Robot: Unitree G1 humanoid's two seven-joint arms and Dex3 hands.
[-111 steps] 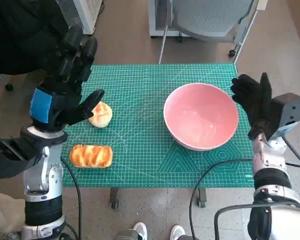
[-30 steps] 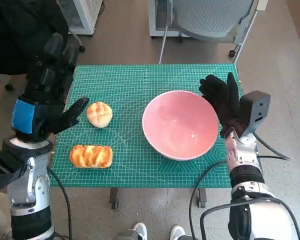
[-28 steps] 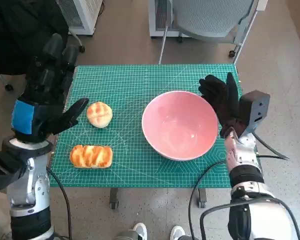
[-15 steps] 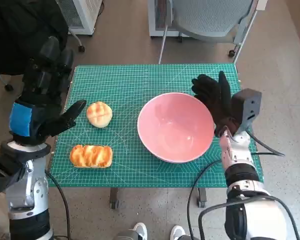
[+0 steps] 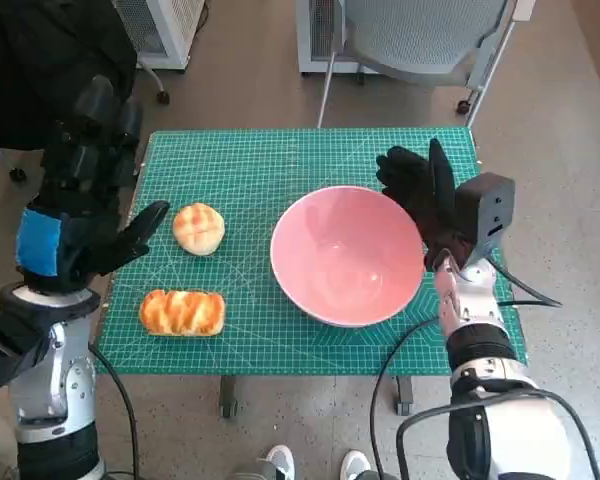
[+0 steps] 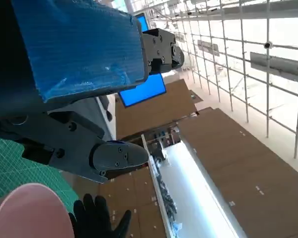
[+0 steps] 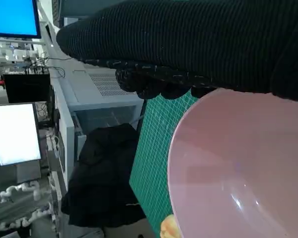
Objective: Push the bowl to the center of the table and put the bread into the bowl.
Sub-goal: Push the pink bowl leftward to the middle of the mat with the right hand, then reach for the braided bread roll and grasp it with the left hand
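The pink bowl (image 5: 346,254) sits empty on the green mat (image 5: 270,170), right of the middle. My right hand (image 5: 417,197) in its black glove presses flat against the bowl's right rim, fingers spread upward. A round bread roll (image 5: 199,228) lies on the mat's left part, and a long braided bread (image 5: 182,312) lies nearer the front left edge. My left hand (image 5: 80,205) hovers open above the mat's left edge, beside the round roll, holding nothing. The right wrist view shows the bowl (image 7: 243,168) close under the glove (image 7: 188,44). The left wrist view shows the bowl's rim (image 6: 30,210) and the gloved right hand (image 6: 97,223).
A grey office chair (image 5: 420,35) stands behind the table. A black coat (image 5: 40,60) is at the back left. Cables (image 5: 410,350) hang off the front right edge. Shoes (image 5: 315,465) show on the floor below the table's front edge.
My right hand has pushed the bowl leftward from the table's right side toward the middle. My left hand has drifted left, away from the round roll. Both breads have stayed put.
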